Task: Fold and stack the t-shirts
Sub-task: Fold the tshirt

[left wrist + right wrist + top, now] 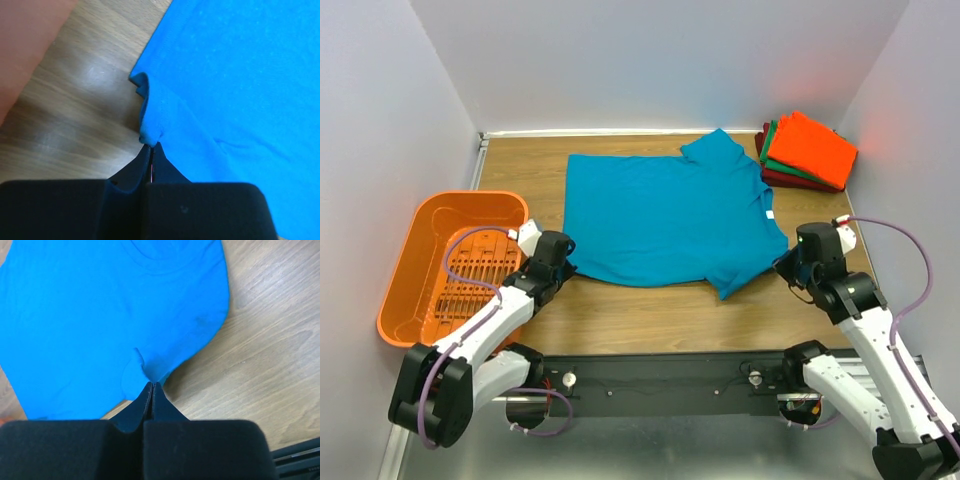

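Note:
A teal-blue t-shirt (665,220) lies spread flat in the middle of the wooden table, with its small white neck label (769,213) near its right side. My left gripper (566,260) sits at the shirt's near-left corner, and in the left wrist view it (151,146) is shut on a pinch of the bunched hem (150,131). My right gripper (786,263) is at the shirt's near-right edge; the right wrist view shows it (152,384) shut on a small fold of the cloth (150,367). Folded orange (810,148), green (775,158) and dark red (800,182) t-shirts are stacked at the back right.
An orange plastic slotted basket (408,240) stands on the table's left end beside the left arm, and shows at the top left of the left wrist view (25,40). Bare wood (650,320) runs along the near edge. Grey walls close in the back and sides.

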Tool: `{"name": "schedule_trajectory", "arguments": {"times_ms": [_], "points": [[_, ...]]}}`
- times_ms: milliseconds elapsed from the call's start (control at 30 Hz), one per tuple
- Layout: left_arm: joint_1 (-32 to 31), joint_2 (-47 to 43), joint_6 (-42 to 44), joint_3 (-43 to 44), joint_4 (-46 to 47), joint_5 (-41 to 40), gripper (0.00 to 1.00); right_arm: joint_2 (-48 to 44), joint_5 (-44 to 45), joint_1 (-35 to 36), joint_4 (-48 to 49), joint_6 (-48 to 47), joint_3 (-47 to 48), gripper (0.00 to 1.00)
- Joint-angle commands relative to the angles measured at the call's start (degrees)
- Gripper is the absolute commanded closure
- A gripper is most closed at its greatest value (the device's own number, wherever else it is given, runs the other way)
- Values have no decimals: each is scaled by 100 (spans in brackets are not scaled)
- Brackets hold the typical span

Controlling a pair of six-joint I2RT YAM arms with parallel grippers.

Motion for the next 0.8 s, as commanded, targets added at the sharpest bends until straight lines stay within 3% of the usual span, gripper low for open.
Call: {"name": "schedule_trajectory", "arguments": {"times_ms": [0,333,467,767], "points": [[-43,-270,-166,-42,-504,-333,100,-130,422,-32,-566,-128,384,99],[-166,-683,-386,-147,-812,-157,100,124,757,-32,-628,-181,412,99],[-219,-719,-351,-130,-734,-43,100,458,688,-32,-182,-321,306,99],[-237,150,-193,459,-514,-271,100,2189,142,-32,856,-805,797,99]]}}
